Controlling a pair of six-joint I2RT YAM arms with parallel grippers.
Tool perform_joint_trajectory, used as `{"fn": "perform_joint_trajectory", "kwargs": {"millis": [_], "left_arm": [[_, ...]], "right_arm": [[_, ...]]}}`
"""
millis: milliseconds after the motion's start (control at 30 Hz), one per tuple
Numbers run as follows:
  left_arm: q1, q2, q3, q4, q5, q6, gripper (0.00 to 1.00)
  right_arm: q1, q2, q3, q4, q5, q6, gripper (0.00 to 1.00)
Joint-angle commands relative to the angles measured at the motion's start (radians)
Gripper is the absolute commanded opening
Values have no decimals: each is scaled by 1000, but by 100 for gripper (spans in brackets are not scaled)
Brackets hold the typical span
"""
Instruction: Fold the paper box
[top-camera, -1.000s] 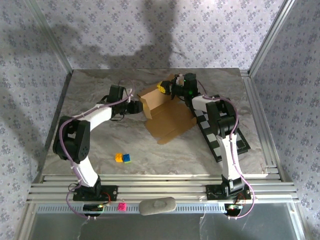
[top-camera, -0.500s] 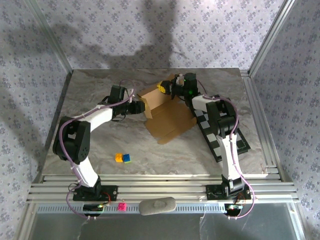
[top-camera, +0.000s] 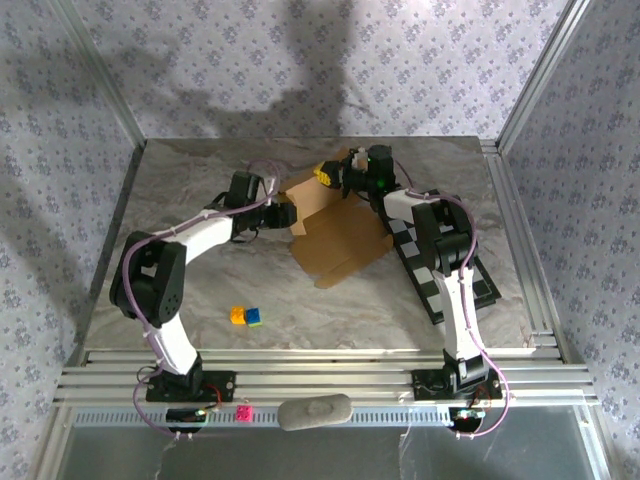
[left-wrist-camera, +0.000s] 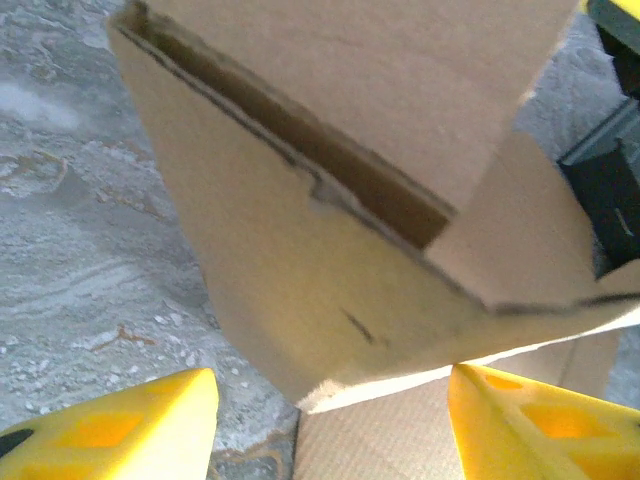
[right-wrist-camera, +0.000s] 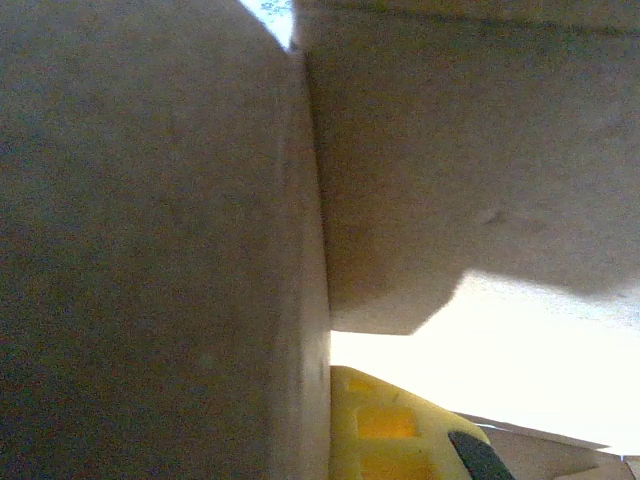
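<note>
Two arms meet at the paper box, which lies a little far of the middle of the bench. Part of the sheet is flat on the marble, its near edge angled toward the near left. At the far left corner a wall and a side flap stand up.

The left fingers sit at the left face of that raised corner. In the left wrist view both yellow fingers stand wide apart. The low corner of the upright wall hangs between them, with bare bench showing on the left side, so they are open and hold nothing.

The right fingers are at the far top edge of the raised part. In the right wrist view cardboard crowds the lens and one yellow finger lies tight against a panel edge. These fingers are closed, pinching a flap of the box.

A black-and-white checkerboard lies just beside the box's right edge, under the right arm, running toward the near right. Two small blocks, yellow and blue-green, sit near left, well apart from the box. Open marble spreads along the left side, the far strip and the near middle. Metal rails bound the bench on its right.
</note>
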Motion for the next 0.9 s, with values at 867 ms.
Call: {"fn": "perform_joint_trajectory", "kwargs": {"millis": [867], "left_arm": [[-114,142,127,-56,-488,29,48]], "right_arm": [[3,29,7,34,7,35,0]]}}
